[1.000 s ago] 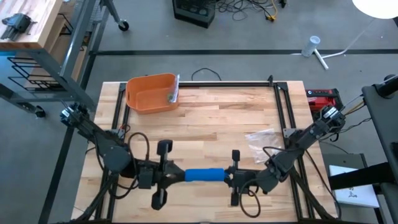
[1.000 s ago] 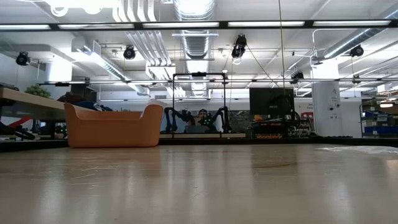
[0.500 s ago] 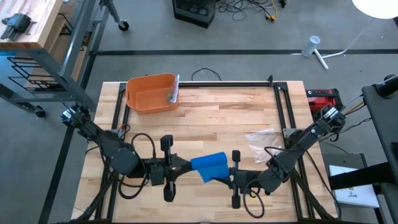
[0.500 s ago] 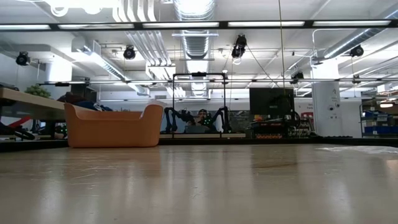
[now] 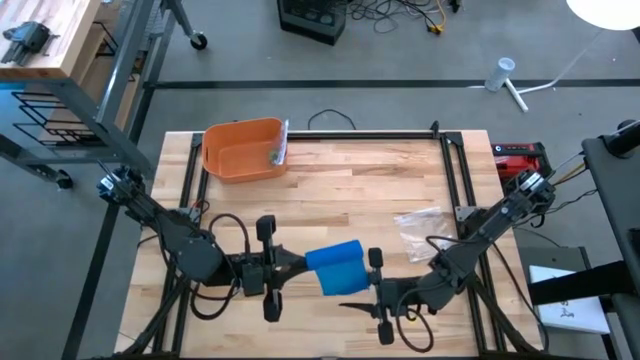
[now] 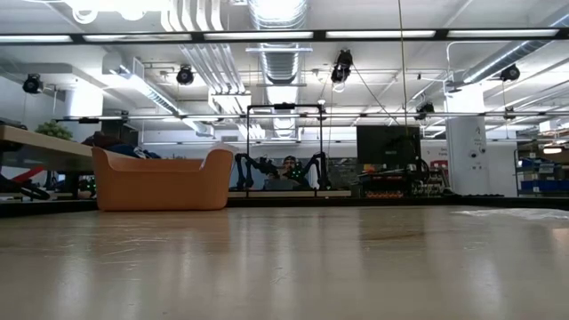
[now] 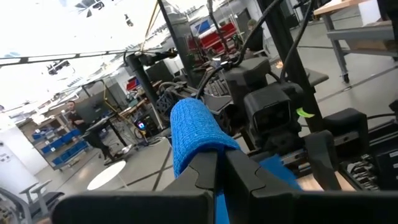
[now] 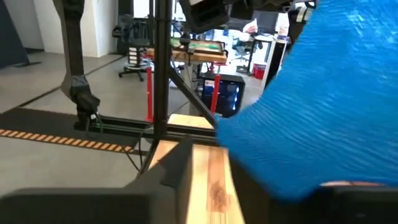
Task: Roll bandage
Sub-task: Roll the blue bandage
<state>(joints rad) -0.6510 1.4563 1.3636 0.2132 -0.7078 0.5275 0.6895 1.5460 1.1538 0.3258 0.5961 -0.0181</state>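
Note:
The blue bandage (image 5: 335,267) hangs as a broad slack band above the table's near middle, between my two grippers. My left gripper (image 5: 300,266) comes level from the table's left and is shut on the bandage's left end. My right gripper (image 5: 352,300) comes level from the right and stands open. In the right wrist view the bandage's right end (image 8: 311,112) hangs close by its right finger. The low view shows neither the bandage nor the grippers. My left gripper pinches the bandage's left end (image 7: 208,149) between its two shut fingers (image 7: 236,177), coming level from the table's left. The cloth bulges up over the fingertips and runs on toward the right gripper, slack and clear of the table. My right gripper is open; the bandage's right end lies by one finger (image 8: 354,196), and I cannot tell whether it touches.
An orange bin (image 5: 243,150) stands at the far left, a small object at its right rim. A clear plastic wrapper (image 5: 420,224) lies right of the middle. Black frame rails (image 5: 455,170) border the wooden table, and a red device (image 5: 520,156) sits beyond its right edge.
The bandage, drawn out long and thin between both grippers a second ago, has slackened into a shorter, broader band. My left gripper has moved toward the table's far edge and rolled. My right gripper has opened, let go of the right end, and shifted slightly toward the near edge.

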